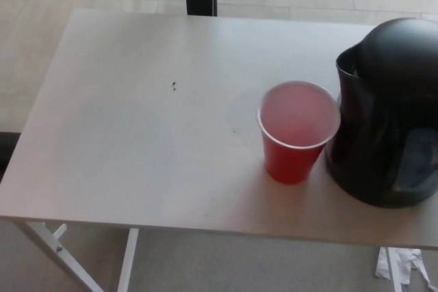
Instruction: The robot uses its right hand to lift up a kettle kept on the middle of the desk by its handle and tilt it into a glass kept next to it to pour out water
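A: Was there any brand or writing to read on the kettle [387, 114]?

B: None that I could make out; its body was plain glossy black, and the red cup [295, 131] was just as bare of print.

A: Where did the kettle stand?

B: Upright at the right side of the pale bench [137, 135], its right flank cut by the picture's edge; its long axis ran straight up, base flat on the bench, domed lid on top; the spout notch at its upper left faced the cup.

A: And the cup?

B: Upright too, mouth open upward, just beside the kettle's left wall; whether they touched I could not tell; the inside looked pinkish.

A: The hands?

B: Neither hand was in view, so nothing could be said of either hand's hold; the kettle's handle was not clearly visible either.

A: Anything else?

B: A small dark speck [174, 86] lay on the bench well left of the cup; crumpled white paper [400, 264] lay on the floor below the bench's right front edge.
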{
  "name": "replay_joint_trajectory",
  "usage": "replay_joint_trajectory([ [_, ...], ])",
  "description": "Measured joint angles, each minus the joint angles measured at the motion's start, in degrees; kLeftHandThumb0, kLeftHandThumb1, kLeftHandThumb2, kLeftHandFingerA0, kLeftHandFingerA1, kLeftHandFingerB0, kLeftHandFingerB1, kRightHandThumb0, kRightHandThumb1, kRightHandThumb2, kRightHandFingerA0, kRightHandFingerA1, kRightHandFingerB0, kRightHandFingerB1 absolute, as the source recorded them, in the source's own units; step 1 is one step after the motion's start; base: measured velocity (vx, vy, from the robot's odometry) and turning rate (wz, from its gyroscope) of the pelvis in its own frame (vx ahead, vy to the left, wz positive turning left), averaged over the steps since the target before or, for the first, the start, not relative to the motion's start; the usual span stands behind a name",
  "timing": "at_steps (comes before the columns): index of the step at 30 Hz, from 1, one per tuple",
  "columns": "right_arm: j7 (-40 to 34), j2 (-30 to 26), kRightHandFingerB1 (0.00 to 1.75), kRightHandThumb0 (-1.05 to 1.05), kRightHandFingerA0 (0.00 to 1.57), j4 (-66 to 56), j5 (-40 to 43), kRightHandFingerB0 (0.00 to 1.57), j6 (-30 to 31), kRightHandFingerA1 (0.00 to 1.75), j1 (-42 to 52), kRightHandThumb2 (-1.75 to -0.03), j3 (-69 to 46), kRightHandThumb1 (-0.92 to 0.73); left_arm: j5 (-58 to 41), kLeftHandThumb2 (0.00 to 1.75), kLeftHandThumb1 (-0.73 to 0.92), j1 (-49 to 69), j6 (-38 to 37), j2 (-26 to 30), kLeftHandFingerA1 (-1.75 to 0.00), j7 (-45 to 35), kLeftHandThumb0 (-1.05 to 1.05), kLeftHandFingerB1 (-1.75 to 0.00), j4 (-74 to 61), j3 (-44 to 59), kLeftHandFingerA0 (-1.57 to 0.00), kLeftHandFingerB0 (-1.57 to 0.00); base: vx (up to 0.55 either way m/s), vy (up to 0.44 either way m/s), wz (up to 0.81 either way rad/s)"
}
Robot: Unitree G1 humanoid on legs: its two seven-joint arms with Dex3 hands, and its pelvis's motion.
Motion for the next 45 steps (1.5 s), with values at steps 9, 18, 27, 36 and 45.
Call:
replay_joint_trajectory([
  [9, 2.01, 0.07, 1.53, -0.2, 0.92, -3.05, -0.79, 0.8, 2.26, 1.75, -3.46, -1.35, -0.2, -0.37, -0.1, 0.64, 0.81, 0.28, 0.0, 0.09, -0.54, 0.0, -0.69, -0.4, -0.21, -0.22, -0.56, -0.38, 0.0, 0.0, 0.0],
  [18, 3.62, 0.11, 1.24, -0.22, 1.24, -5.11, -0.91, 1.01, 4.32, 1.41, -4.77, -1.18, -0.27, -0.41, -0.25, 0.64, 0.82, 0.83, 0.0, 0.15, -0.53, -0.01, -0.72, -0.4, -0.41, -0.26, -0.55, -0.39, 0.0, 0.0, 0.0],
  [27, 5.8, -0.11, 1.51, -0.2, 0.88, -7.96, -1.33, 0.8, 8.16, 1.75, -5.4, -1.3, 0.3, -0.4, -0.23, 0.65, 0.83, 1.2, 0.0, 0.28, -0.5, 0.02, -0.7, -0.39, -0.64, -0.6, -0.56, -0.38, 0.0, 0.0, 0.0],
  [36, 7.51, -1.73, 1.22, -0.23, 1.2, -8.8, -3.57, 0.98, 9.18, 1.39, -8.33, -1.16, 3.03, -0.46, -0.24, 0.65, 0.84, 1.12, 0.0, 0.85, -0.5, 0.03, -0.71, -0.39, -0.6, -0.76, -0.56, -0.38, 0.0, 0.0, 0.0],
  [45, 9.67, -2.58, 1.56, -0.18, 0.9, -8.08, -5.55, 0.79, 9.4, 1.75, -13.72, -1.19, 6.02, -0.5, -0.22, 1.04, 0.67, 0.86, 0.0, 1.15, -0.62, 0.07, -0.7, -0.53, -0.61, -0.9, -0.52, -0.34, 0.0, 0.0, 0.0],
])
